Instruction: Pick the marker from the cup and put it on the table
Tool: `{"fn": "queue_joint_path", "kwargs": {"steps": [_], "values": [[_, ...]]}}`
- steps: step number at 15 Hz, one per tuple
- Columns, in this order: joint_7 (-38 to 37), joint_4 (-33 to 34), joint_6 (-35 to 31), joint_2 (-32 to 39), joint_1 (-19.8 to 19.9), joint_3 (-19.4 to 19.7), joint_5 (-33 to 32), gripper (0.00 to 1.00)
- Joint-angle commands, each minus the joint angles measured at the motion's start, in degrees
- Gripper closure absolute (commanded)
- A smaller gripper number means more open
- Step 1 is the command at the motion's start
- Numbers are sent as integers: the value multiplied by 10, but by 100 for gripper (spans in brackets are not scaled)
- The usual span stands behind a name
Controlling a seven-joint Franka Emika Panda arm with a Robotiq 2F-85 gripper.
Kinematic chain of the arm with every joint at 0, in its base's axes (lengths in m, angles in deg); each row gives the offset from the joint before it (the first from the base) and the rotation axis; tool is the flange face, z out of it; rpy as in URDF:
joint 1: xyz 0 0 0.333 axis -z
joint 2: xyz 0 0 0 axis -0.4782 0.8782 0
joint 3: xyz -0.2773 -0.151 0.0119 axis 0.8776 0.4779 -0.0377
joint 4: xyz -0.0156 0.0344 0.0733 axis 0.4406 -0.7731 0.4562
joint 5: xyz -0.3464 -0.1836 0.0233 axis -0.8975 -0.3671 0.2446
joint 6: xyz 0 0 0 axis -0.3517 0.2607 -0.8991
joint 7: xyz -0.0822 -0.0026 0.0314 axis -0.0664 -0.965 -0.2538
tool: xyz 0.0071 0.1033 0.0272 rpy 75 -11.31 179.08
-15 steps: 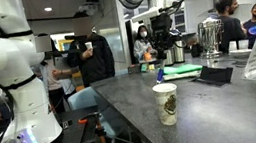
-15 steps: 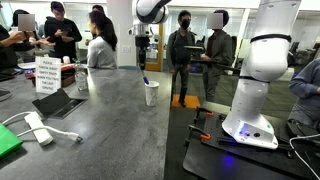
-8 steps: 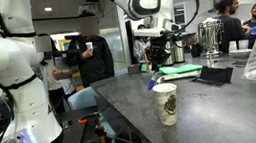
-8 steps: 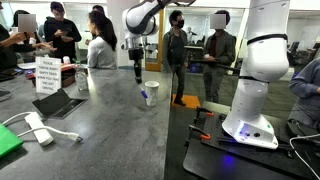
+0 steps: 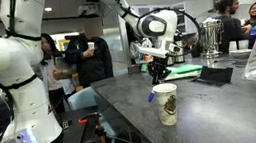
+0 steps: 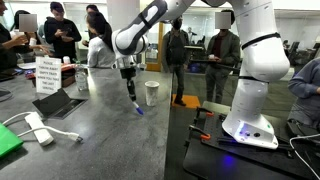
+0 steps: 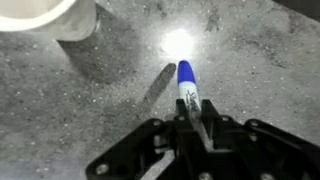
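The white paper cup (image 5: pixel 167 103) with a dark emblem stands upright on the dark grey table (image 5: pixel 215 115). It also shows in the other exterior view (image 6: pixel 151 93) and at the top left of the wrist view (image 7: pixel 50 15). My gripper (image 7: pixel 190 118) is shut on a marker (image 7: pixel 186 85) with a blue cap. The marker hangs point-down beside the cup, its blue tip (image 6: pixel 139 110) just above or at the table (image 6: pixel 100 135). In an exterior view the gripper (image 5: pixel 156 76) is above and beside the cup's rim.
A dark tablet (image 6: pixel 58 102), a white sign (image 6: pixel 45 73), a white adaptor with cable (image 6: pixel 38 128) and a green sheet (image 5: pixel 180 70) lie on the table. Steel urns (image 5: pixel 209 36) stand at the back. People stand around. The robot base (image 6: pixel 250 110) is beside the table's edge.
The arm has come down from high above the table. The gripper now holds the marker low beside the cup, close to the table surface.
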Motion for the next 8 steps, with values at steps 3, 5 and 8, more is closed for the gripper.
{"fn": "queue_joint_path", "kwargs": {"steps": [3, 5, 8], "values": [[-36, 92, 1, 76, -5, -4, -17, 51], [-41, 113, -6, 89, -3, -1, -25, 39], [-31, 119, -11, 82, 7, -5, -23, 15]]}}
